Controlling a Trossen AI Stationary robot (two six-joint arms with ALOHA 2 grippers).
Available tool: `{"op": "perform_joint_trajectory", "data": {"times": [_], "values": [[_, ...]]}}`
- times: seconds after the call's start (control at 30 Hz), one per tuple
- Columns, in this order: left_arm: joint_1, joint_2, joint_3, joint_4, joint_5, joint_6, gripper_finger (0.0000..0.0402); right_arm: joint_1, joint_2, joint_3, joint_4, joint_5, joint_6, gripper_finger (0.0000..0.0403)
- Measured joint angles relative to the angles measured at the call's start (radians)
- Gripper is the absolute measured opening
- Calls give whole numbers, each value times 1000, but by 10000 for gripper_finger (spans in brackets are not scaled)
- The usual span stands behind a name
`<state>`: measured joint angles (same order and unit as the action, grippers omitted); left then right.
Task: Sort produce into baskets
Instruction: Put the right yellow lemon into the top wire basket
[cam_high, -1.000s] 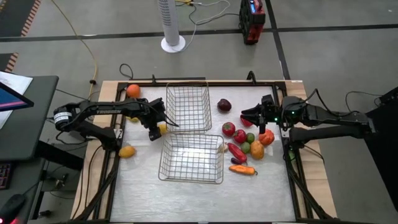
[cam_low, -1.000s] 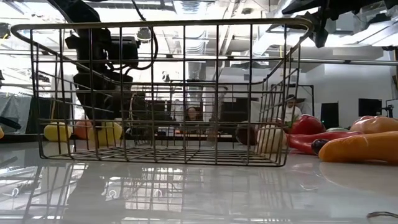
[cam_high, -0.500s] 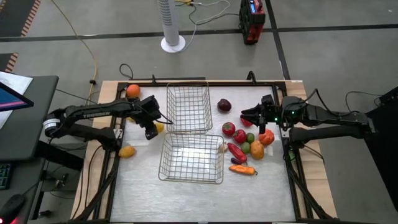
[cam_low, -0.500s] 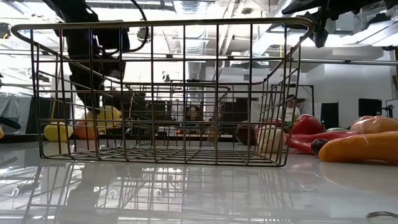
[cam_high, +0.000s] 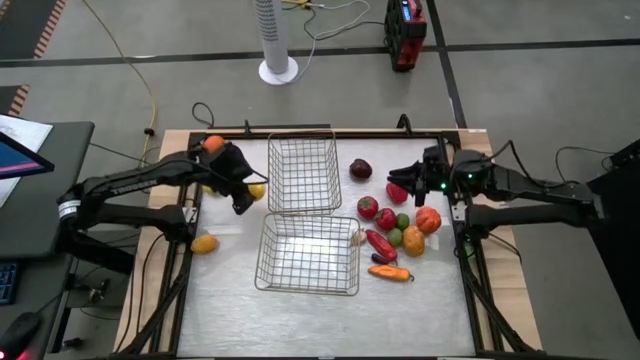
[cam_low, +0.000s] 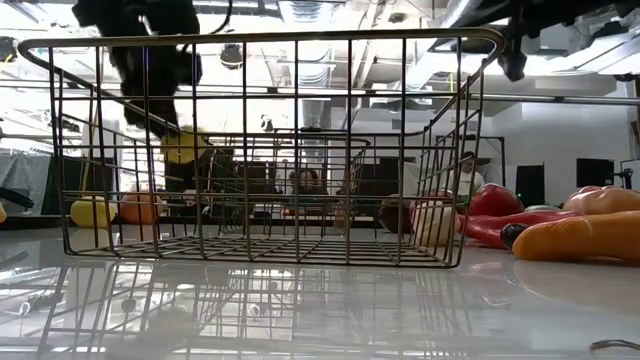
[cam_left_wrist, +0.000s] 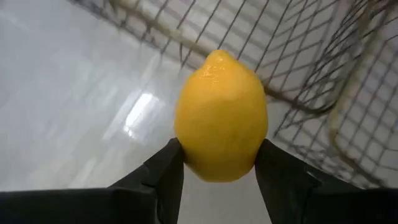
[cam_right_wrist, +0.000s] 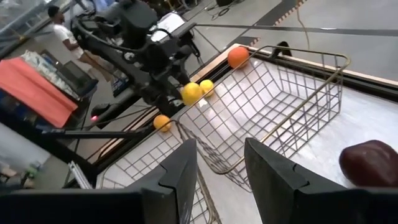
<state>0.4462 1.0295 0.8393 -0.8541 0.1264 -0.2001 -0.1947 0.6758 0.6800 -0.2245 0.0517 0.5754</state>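
A yellow lemon (cam_left_wrist: 221, 118) hangs in the air beside the left wall of the far basket (cam_high: 302, 175), with my left gripper (cam_high: 248, 196) shut on it. The near basket (cam_high: 308, 253) stands just in front. An orange (cam_high: 213, 144) and an orange-yellow piece (cam_high: 204, 243) lie on the table's left side. On the right lie a dark purple round (cam_high: 361, 168), red pieces (cam_high: 368, 207), a green one (cam_high: 402, 221) and a carrot (cam_high: 390, 273). My right gripper (cam_right_wrist: 221, 168) hovers open above that pile, with nothing between its fingers. My left gripper pinches the lemon between its two fingers, one on each side of its rounded end (cam_left_wrist: 186, 155). The fingers (cam_left_wrist: 165, 177) slant down from the table's left side and lie along the lemon, whose pointed tip faces away from them. The lemon is lifted clear of the table.
Both wire baskets stand in the table's middle, the far one close to the held lemon. A small yellow piece (cam_right_wrist: 206, 87) lies left of the far basket. A dark rail (cam_high: 330, 131) frames the table. Bare tabletop lies along the near edge (cam_high: 310, 320).
My left gripper has risen from the table beside the far basket and gone a little toward the far edge, tipping less steeply. The lemon between its fingers has been lifted clear of the table.
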Motion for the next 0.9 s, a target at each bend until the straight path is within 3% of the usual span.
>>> {"op": "perform_joint_trajectory", "data": {"times": [0.4, 0.9], "values": [[0, 175, 225, -56, 54, 75, 161, -75, 3, 0, 1, -16, -4, 162], [1, 386, 240, 169, 210, 63, 164, -39, 26, 0, -1, -80, 5, 162]]}}
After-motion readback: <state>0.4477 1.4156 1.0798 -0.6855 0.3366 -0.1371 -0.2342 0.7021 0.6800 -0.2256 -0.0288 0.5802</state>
